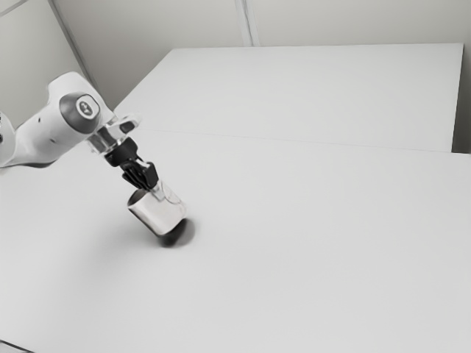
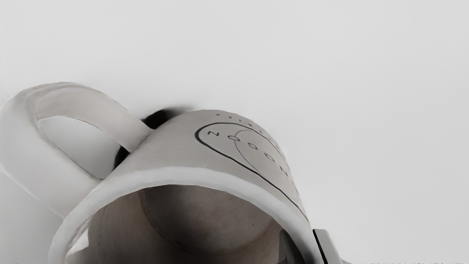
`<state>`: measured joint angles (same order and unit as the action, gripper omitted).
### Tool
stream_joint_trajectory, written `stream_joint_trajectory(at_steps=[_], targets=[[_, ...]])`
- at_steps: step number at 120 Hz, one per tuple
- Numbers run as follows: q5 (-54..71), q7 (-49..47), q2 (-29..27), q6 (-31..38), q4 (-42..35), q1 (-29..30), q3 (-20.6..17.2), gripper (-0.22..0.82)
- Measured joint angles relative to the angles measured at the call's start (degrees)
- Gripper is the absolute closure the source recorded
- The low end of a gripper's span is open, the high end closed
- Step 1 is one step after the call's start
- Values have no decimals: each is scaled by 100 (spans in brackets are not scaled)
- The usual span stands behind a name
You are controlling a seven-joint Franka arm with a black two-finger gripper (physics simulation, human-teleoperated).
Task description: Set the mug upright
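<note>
1. The gripper (image 1: 156,190) is closed on the wall of the mug (image 1: 157,212), one finger inside the mouth, the other outside.
2. The mug tilts, mouth toward the gripper; inside, its brownish-grey floor (image 2: 209,220) shows beyond the finger.
3. Dark lettering (image 2: 253,146) marks its outer wall, between the fingers and the handle (image 2: 22,146).
4. Below the mug, a dark shadow (image 1: 174,237) lies on the white table (image 1: 309,257); whether they touch, I cannot tell.

A pale, smooth table (image 1: 331,257) spreads wide, a thin seam (image 1: 243,138) crossing it, with light grey walls (image 1: 353,22) behind, a narrow upright strip (image 1: 248,22) running down them, and a thin dark line (image 1: 16,346) at the exterior view's lower left corner.
</note>
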<state>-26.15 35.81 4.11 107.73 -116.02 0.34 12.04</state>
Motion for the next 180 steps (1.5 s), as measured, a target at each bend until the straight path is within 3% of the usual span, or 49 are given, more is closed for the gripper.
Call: stream_joint_trajectory(at_steps=[35,74,167,180], targets=[[1920,-667,-128,551,-48,-230,-724,79],[2990,-1405,-89,929,-115,-484,-1053,78],[2965,-2810,426,1089,-113,-749,-1118,78],[2831,-2931,428,1078,-101,-754,-1116,65]])
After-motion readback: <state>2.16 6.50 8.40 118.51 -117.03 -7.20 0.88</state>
